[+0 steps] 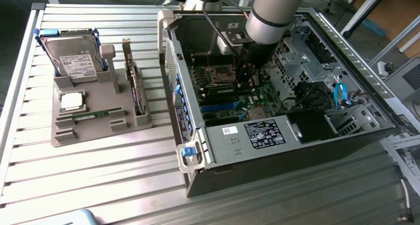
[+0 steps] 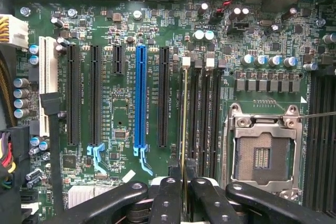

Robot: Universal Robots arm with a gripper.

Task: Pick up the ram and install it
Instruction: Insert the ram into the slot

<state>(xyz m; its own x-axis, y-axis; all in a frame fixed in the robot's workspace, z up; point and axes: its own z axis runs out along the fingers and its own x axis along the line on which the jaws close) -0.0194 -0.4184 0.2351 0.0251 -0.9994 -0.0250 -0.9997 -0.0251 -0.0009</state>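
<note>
In the wrist view the ram (image 2: 184, 119) shows edge-on as a thin green-gold strip. It stands upright along the outermost of the black memory slots (image 2: 202, 114), beside the processor socket (image 2: 261, 156); whether it is seated I cannot tell. My gripper (image 2: 184, 182) is shut on its near end, one black finger (image 2: 169, 192) on each side. In the exterior view the gripper (image 1: 246, 80) reaches straight down into the open computer case (image 1: 262, 131), over the motherboard near the socket.
A grey parts holder (image 1: 98, 129) at the exterior view's left carries a hard drive (image 1: 75, 57), a square silver processor (image 1: 71, 101), an upright expansion card (image 1: 135, 82) and a thin green strip (image 1: 88, 115). Blue and black expansion slots (image 2: 140, 98) and capacitors flank the memory slots. Case walls surround the arm.
</note>
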